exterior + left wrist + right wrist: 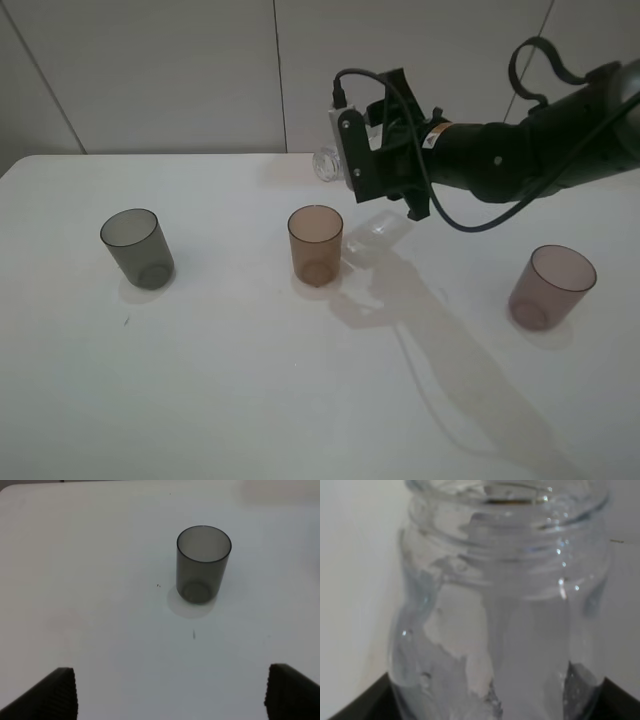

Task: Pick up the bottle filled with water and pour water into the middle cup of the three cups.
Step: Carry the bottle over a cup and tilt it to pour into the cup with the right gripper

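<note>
My right gripper (358,160) is shut on the clear bottle (327,162), which it holds nearly on its side in the air with the open mouth pointing left. The mouth hangs above and slightly behind the middle cup (316,244), an amber-brown tumbler standing upright. In the right wrist view the bottle (505,605) fills the picture, with water lying inside it and dark fingers (365,705) at either side. The grey cup (137,248) stands at the left and the mauve-pink cup (552,287) at the right. My left gripper (170,695) is open, hovering well short of the grey cup (202,565).
The white table (250,380) ends at a pale wall at the back. My right arm and its cables (520,150) stretch in from the right, above the table behind the pink cup. A bright patch of light (375,235) lies right of the amber cup.
</note>
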You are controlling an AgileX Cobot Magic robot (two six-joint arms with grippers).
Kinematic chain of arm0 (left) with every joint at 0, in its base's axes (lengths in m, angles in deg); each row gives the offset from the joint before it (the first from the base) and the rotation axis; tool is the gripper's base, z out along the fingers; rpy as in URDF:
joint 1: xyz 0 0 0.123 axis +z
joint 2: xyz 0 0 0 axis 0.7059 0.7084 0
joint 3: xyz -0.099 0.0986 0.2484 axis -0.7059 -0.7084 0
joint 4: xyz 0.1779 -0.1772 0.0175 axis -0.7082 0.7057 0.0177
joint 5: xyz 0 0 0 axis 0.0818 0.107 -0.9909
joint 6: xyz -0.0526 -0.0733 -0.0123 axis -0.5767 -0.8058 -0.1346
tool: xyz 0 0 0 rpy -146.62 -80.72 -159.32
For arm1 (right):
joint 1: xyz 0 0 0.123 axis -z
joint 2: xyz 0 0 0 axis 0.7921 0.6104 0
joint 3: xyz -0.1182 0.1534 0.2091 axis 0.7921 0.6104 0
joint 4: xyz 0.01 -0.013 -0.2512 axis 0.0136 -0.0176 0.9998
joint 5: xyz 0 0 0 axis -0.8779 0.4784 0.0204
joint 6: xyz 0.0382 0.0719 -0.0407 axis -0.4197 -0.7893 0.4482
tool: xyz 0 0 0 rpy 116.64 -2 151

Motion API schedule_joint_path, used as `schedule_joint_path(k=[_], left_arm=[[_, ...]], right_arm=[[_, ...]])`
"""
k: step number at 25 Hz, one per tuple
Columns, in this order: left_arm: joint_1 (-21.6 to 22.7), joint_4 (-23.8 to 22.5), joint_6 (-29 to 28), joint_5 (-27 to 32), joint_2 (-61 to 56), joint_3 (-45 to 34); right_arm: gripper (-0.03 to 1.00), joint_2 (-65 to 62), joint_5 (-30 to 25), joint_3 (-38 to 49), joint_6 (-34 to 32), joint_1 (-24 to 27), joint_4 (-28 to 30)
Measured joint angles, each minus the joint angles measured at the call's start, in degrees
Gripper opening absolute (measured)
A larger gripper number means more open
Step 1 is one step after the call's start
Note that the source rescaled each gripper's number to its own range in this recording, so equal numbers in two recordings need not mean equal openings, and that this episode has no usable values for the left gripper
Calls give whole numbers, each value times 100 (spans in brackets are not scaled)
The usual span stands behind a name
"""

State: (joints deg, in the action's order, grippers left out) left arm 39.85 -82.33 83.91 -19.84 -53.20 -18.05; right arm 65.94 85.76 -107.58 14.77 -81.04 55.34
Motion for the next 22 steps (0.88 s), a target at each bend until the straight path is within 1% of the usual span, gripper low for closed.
schedule_joint_path(k=[6, 13, 22], left_arm=[[0, 0, 0, 0, 0, 0], [0, 0, 0, 0, 0, 0], [0, 0, 0, 0, 0, 0]], right_arm=[[3, 0, -6, 24, 21, -6, 4], [3, 0, 200, 345, 21, -13, 32], [3, 0, 340, 358, 21, -142, 32]])
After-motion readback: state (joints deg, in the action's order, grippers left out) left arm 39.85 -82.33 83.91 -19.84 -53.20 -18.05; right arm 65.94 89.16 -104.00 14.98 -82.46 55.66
